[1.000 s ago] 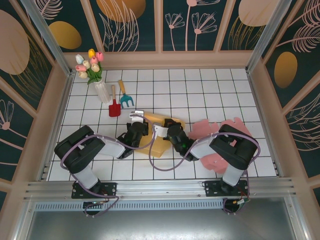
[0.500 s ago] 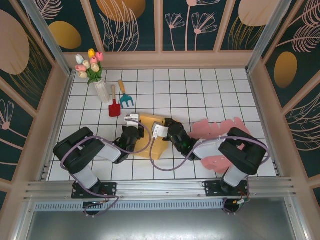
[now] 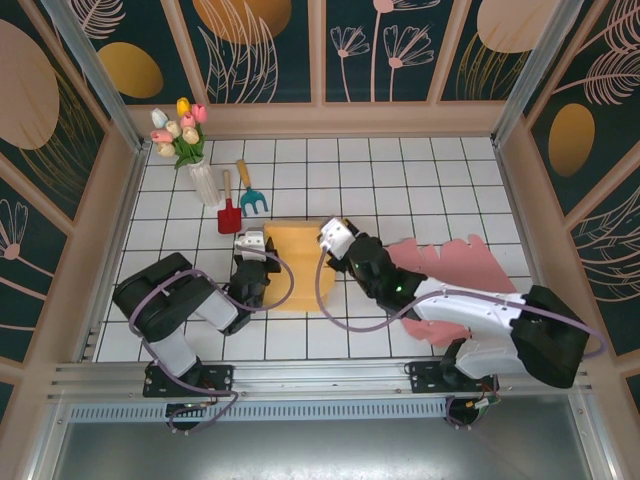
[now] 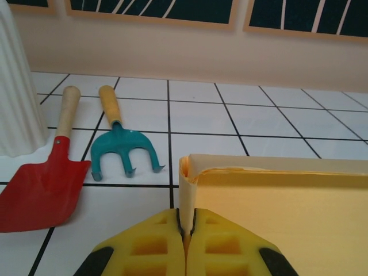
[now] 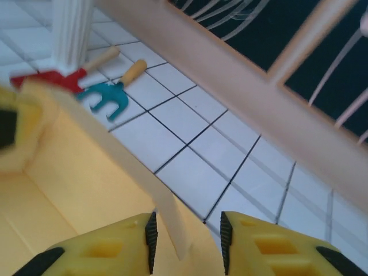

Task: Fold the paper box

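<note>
The yellow paper box (image 3: 295, 268) lies on the white tiles between my two grippers, its walls partly raised. At the box's left side my left gripper (image 3: 252, 248) is shut on a thin upright wall (image 4: 187, 190), pinched between the yellow fingers (image 4: 144, 247). My right gripper (image 3: 336, 238) stands at the box's right far corner. In the right wrist view it (image 5: 187, 238) is open, and the box's wall edge (image 5: 172, 221) stands loose in the gap, closer to the left finger (image 5: 109, 250).
A white vase of tulips (image 3: 200, 180), a red toy shovel (image 3: 229, 215) and a teal toy rake (image 3: 250, 200) lie just beyond the box at the left. Pink paper sheets (image 3: 455, 265) lie to the right, partly under the right arm. Wooden walls ring the tiles.
My right gripper has opened and let go of the box wall, and that arm has risen. The box and left gripper have shifted slightly to the left.
</note>
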Robot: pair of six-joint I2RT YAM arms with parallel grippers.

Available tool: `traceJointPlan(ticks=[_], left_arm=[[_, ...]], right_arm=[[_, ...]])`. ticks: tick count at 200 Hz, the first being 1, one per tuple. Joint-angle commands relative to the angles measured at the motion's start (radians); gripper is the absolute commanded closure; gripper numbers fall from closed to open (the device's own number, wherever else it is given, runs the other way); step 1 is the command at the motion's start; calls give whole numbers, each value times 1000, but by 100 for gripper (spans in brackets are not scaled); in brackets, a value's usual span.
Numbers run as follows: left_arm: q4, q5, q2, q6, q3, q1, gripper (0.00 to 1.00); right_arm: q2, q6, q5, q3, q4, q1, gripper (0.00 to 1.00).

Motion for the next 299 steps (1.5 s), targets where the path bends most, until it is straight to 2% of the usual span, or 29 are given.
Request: traceJointPlan(ticks=[1,13,44,76,116,194,224,299], left_arm=[[185,-10,73,55,21,2,100],[222,-5,100,50,23,3,100],[232,13,164,55,64,3,100],[334,15,209,63,48,3,100],[336,16,224,77,50,3,100],[373,8,280,76,60,3,100],[376,7,287,77,61,2,100],[383,24,298,82,65,2,100]], right_arm=[[0,533,-22,169,-300,-80,62],[25,614,-108,208,-354,-113,60],[57,676,-215,199,-274,-139,55],[90,724,-273,198,-215,-155,49],[95,795,-279,131,-85,-173,41],[247,836,-347,104,49,-200,41],[255,871,-332,53,108,-209,41],[298,968,-444,-5,245,-213,41]])
